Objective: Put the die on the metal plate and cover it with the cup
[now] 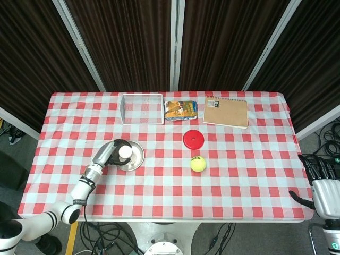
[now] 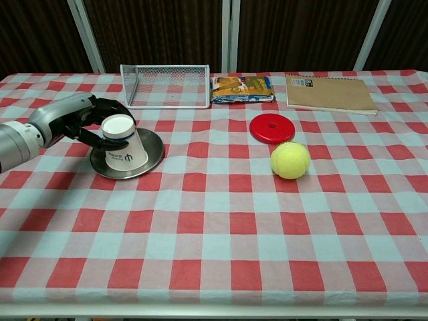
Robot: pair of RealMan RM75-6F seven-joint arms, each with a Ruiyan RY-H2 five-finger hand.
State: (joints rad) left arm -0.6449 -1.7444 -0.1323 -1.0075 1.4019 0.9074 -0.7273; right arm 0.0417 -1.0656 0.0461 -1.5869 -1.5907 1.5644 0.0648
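A white paper cup (image 2: 125,141) stands upside down on the round metal plate (image 2: 151,152) at the left of the table. My left hand (image 2: 90,119) wraps its dark fingers around the cup from the left and behind. In the head view the cup (image 1: 125,153) sits on the plate (image 1: 137,155) with the left hand (image 1: 110,154) beside it. The die is hidden; I cannot see it anywhere. My right hand (image 1: 322,175) hangs off the table's right edge, fingers apart, holding nothing.
A yellow tennis ball (image 2: 289,160) and a red disc (image 2: 271,128) lie right of centre. Along the back edge are a white wire basket (image 2: 166,85), a snack packet (image 2: 242,89) and a brown notebook (image 2: 328,92).
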